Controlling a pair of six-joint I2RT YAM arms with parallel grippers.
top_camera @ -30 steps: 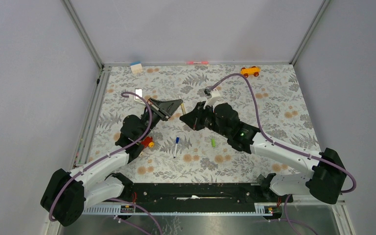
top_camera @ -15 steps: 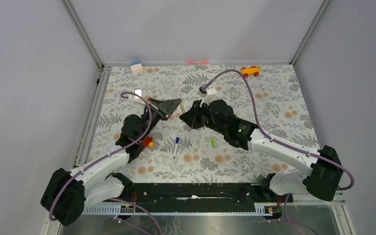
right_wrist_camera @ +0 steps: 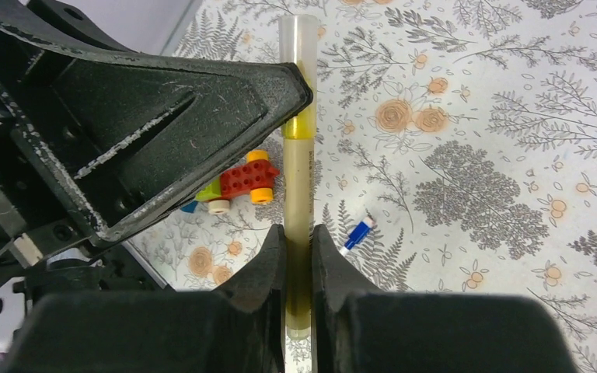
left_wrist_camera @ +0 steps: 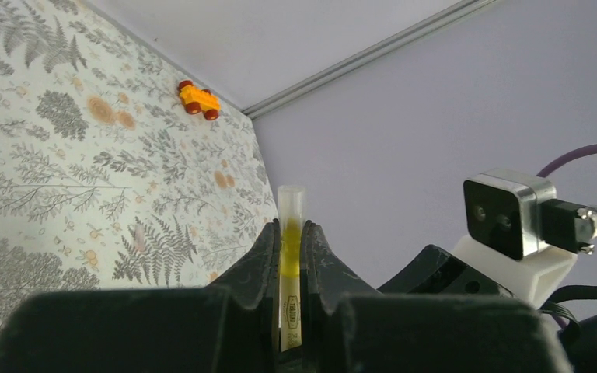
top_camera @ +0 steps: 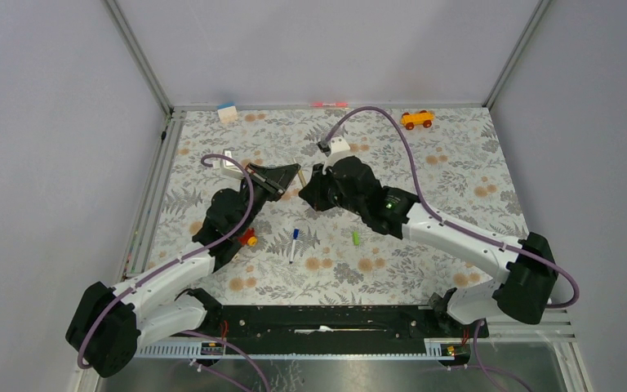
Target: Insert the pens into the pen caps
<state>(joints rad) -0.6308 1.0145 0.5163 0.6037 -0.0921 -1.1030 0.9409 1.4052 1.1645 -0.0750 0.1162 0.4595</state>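
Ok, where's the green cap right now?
Top view: the green cap lies on the table, right of the white-and-blue pen, beside the right arm.

The top camera looks down from behind the arm bases on the whole table; each wrist camera sits close, the left facing the orange toy car in the far corner, the right facing down, both sharing the yellow pen.

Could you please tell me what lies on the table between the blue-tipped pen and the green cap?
Nothing: in the top view, only bare flowered tablecloth separates the blue-tipped pen from the green cap.
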